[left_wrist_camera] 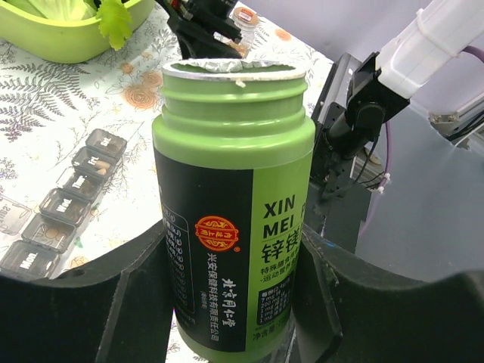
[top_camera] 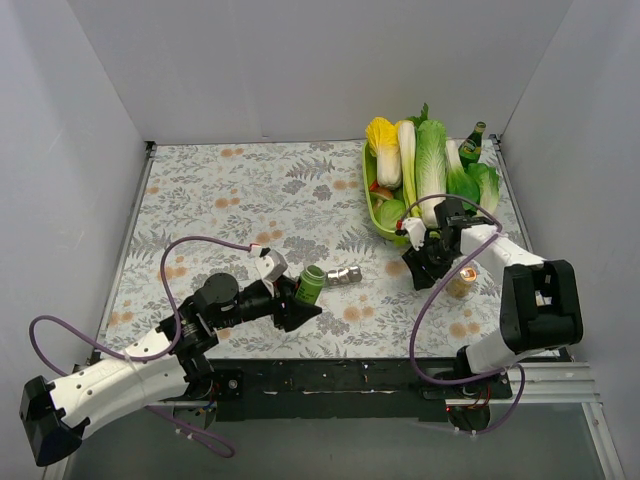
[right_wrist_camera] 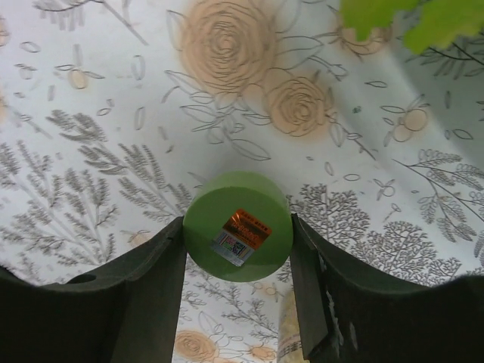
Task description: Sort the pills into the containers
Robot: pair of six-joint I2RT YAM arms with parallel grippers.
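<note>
Plainly, green bottle (left_wrist_camera: 234, 204) label reads XIN MEI.

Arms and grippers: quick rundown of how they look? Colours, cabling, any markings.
Both arms: white shell links with black joint housings, on a black base rail. A purple cable loops loosely along each, left arm and right arm. The left gripper and right gripper are mostly black; their fingers look broad, matte and wedge-shaped in the wrist views. No legible markings visible.

plain white walls (top_camera: 300, 70) on three sides, table (top_camera: 250, 190) in grey-and-orange floral print, soft even light
</note>
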